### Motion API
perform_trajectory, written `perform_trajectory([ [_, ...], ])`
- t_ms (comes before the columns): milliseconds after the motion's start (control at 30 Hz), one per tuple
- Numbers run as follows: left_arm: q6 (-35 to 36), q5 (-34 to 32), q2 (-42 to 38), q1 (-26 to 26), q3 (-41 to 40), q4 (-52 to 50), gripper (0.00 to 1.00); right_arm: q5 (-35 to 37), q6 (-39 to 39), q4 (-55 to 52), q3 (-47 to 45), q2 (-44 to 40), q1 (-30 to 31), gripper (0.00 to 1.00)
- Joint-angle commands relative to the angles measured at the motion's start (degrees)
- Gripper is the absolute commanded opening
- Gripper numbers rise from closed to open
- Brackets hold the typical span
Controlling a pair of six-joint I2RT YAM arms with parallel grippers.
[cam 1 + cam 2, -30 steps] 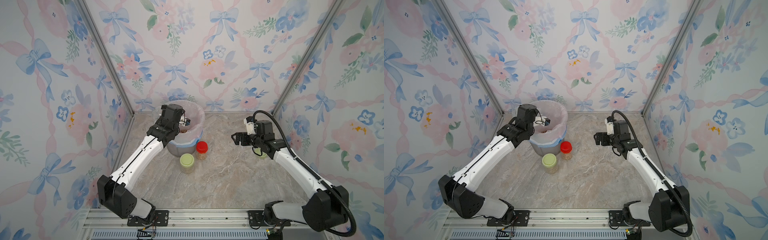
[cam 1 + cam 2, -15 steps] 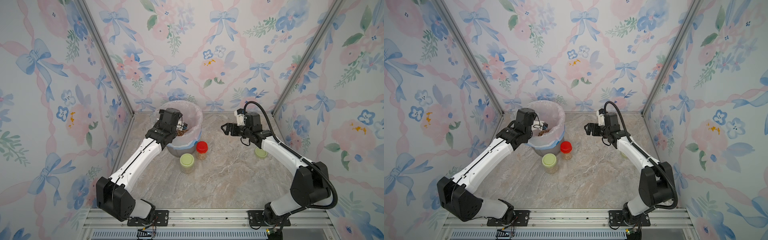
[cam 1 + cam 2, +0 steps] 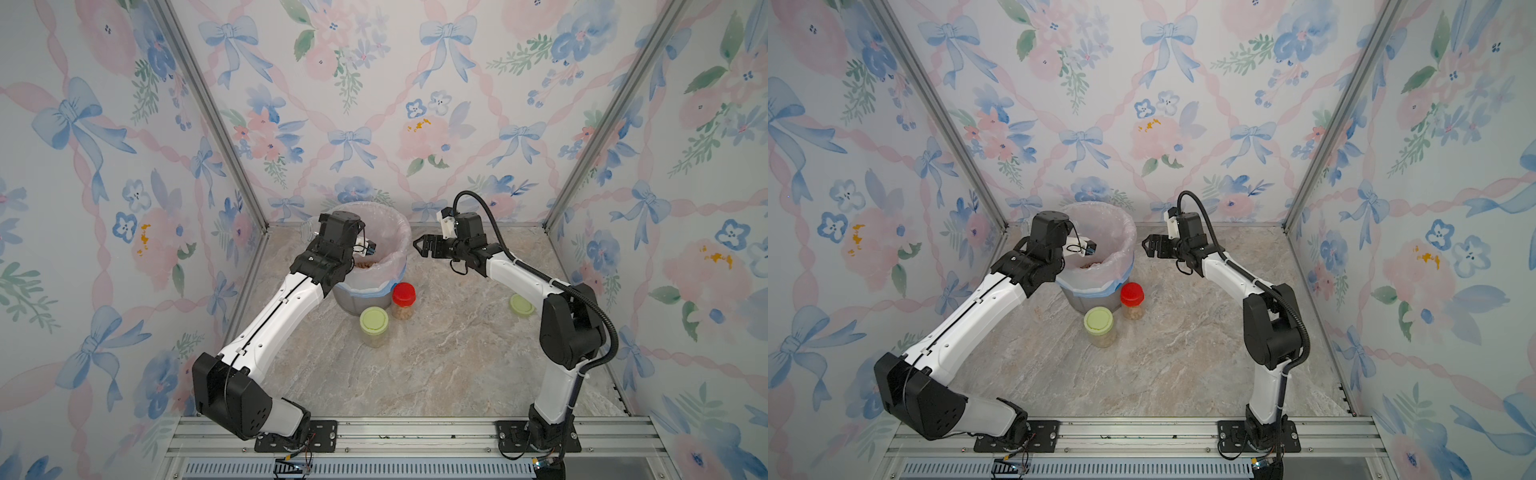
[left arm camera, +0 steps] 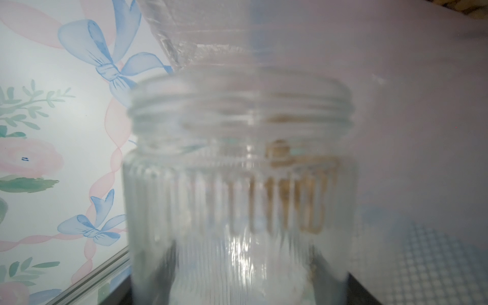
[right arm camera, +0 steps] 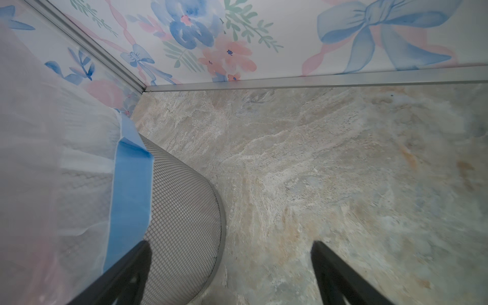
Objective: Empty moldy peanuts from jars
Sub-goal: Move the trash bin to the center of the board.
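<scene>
Peanuts [image 3: 367, 264] mostly lie in the bin [image 3: 353, 300]; L gripper [image 4: 245, 285] clamps the open jar [image 4: 237, 184] tipped over it, prob. to shake out stragglers. R gripper [image 3: 419, 246] gapes empty beside the rim, maybe to steady it.

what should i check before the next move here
1. Left tool gripping open jar: ok.
2. Open jar emptied: not ok, some peanuts inside.
3. Jar mouth over bin: cannot tell, wrist hides it in both top views.
4. Right tool open, empty: ok.
5. Green-lid jar and red-lid jar upright, capped: ok.
6. Loose lid on table: ok.
</scene>
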Motion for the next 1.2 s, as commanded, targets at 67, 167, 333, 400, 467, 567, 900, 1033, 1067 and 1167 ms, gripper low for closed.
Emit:
perform_trajectory([
  [67, 2.5, -1.5, -0.9, 0.9, 2.0, 0.6, 0.00, -1.3, 0.1, 0.2, 5.6, 5.1, 3.8, 0.96],
  [167, 2.5, -1.4, -1.4, 1.2, 2.3, 0.7, 0.00, -1.6, 0.1, 0.0, 7.7, 7.1, 5.6, 0.96],
  [333, 2.7, -1.2, -1.9, 1.3, 1.6, 0.6, 0.00, -1.6, -0.1, -0.9, 9.8, 9.2, 8.1, 0.96],
  [400, 2.7, -1.1, -2.1, 1.3, 1.5, 0.5, 0.00, -1.5, -0.3, -0.8, 9.8, 9.4, 8.8, 0.96],
  [467, 2.8, -1.1, -2.2, 1.3, 1.5, 0.5, 0.00, -1.5, -0.4, -0.8, 9.9, 9.8, 9.5, 0.96],
  [567, 2.8, -0.6, -2.9, 1.2, 0.5, 0.5, 0.00, -1.7, -0.4, -1.0, 10.2, 10.3, 10.2, 0.96],
  [900, 1.7, 0.3, -5.8, 1.9, -5.8, -0.8, 0.00, -2.2, -1.8, -2.8, 11.1, 10.7, 12.3, 0.96],
  [1033, 0.9, -0.8, -3.2, 2.1, -7.6, -0.7, 0.00, -1.9, -2.5, -2.4, 9.0, 9.5, 11.3, 0.96],
  [1067, 1.1, -0.9, -2.4, 2.2, -6.1, -0.7, 0.00, -2.0, -2.4, -2.2, 8.5, 9.3, 10.9, 0.96],
  [1167, 1.7, -0.7, -0.6, 2.2, -1.3, -0.6, 0.00, -2.7, -1.7, -1.7, 8.6, 9.4, 10.1, 0.96],
])
